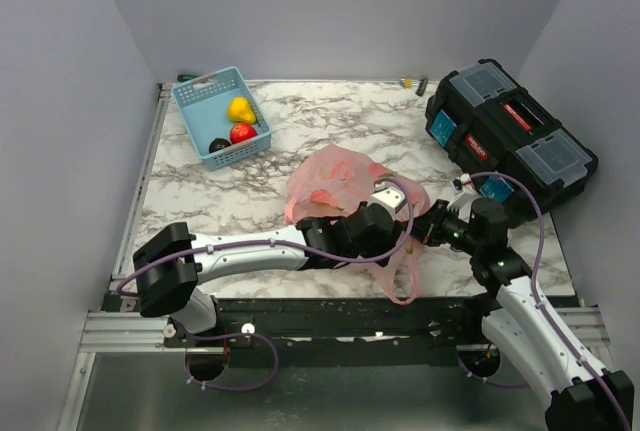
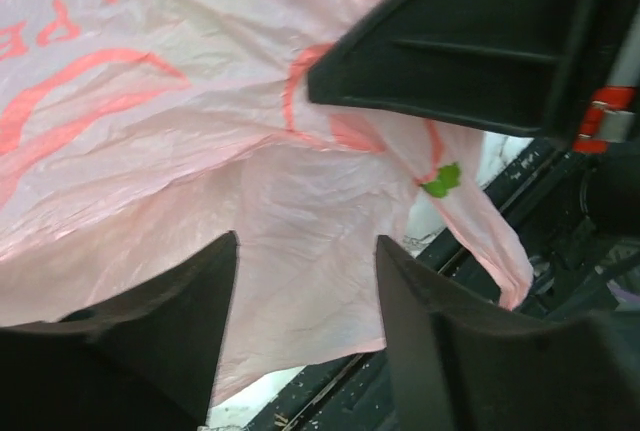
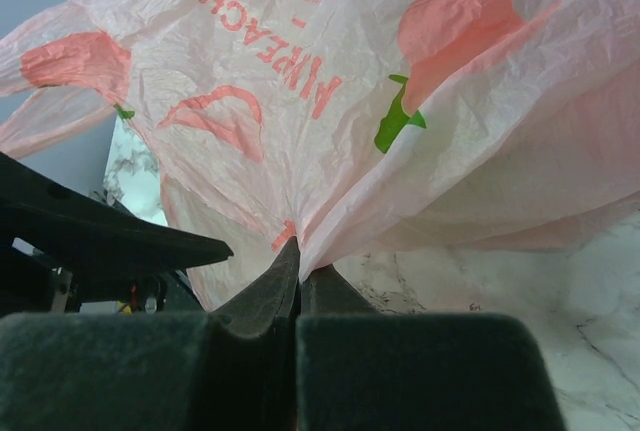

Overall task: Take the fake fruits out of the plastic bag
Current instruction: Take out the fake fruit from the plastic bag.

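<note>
Right claw (image 3: pixel 298 263) pinching plastic bag (image 3: pixel 330 71) edge, left claw (image 2: pixel 307 251) spread, bag film just beyond its fingers

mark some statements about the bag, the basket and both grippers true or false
1. The right gripper is pinched shut on the plastic bag. True.
2. The blue basket is empty. False: it holds a yellow pear, a red apple and a dark plum.
3. The left gripper has its jaws apart, facing the bag. True.
4. The black toolbox sits on the table's left side. False: it is on the right side.
</note>
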You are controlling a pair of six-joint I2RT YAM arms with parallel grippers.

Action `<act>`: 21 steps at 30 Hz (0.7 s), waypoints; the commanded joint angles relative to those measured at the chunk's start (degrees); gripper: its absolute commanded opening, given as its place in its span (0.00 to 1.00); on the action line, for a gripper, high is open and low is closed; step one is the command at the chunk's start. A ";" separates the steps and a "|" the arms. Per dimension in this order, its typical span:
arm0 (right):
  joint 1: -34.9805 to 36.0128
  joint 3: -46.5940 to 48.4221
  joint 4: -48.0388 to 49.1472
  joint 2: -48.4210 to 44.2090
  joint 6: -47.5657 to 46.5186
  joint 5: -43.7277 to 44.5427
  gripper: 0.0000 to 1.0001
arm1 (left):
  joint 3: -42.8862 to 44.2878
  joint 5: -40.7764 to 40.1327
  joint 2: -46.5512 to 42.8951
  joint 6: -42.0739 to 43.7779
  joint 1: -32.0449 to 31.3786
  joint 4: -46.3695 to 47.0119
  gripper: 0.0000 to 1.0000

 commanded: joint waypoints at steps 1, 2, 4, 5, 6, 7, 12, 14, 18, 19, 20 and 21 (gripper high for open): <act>0.24 -0.98 0.70 -1.20 0.32 -0.57 0.01 | -1.68 -5.38 -0.52 -4.59 2.22 -0.91 0.51; 0.19 -0.94 0.71 -1.20 0.32 -0.57 0.01 | -2.21 -5.27 -0.69 -5.12 2.76 -0.59 0.51; 0.23 -0.90 0.71 -1.05 0.33 -0.51 0.01 | -3.55 -3.37 -0.38 -5.81 4.22 0.73 0.51; 0.23 -0.90 0.71 -0.94 0.29 -0.55 0.01 | -4.15 -2.02 -0.13 -6.63 5.24 1.27 0.50; 0.23 -0.85 0.78 -0.81 0.23 -0.56 0.01 | -4.62 -0.71 0.30 -7.71 6.16 1.68 0.49; 0.23 -0.82 0.79 -0.63 0.24 -0.64 0.01 | -5.06 1.01 1.01 -8.77 7.47 2.35 0.47; 0.24 -0.81 0.71 -0.56 0.22 -0.56 0.01 | -4.33 6.17 4.22 -12.35 12.49 4.42 0.42; 0.24 -0.90 0.70 -0.77 0.37 -0.54 0.01 | -2.65 6.68 5.35 -11.71 12.75 5.06 0.42; 0.24 -0.86 0.71 -0.52 0.32 -0.39 0.01 | 3.82 7.89 9.75 -12.07 12.99 1.19 0.43; 0.24 -0.82 0.68 -0.46 0.22 -0.52 0.01 | 4.62 8.73 10.57 -12.46 13.01 1.20 0.44; 0.24 -0.81 0.62 -0.50 0.22 -0.56 0.01 | 5.24 9.06 11.24 -12.71 13.02 1.22 0.44; 0.26 -0.81 0.55 -0.57 0.29 -0.61 0.01 | 5.90 9.27 11.87 -12.75 13.02 1.36 0.44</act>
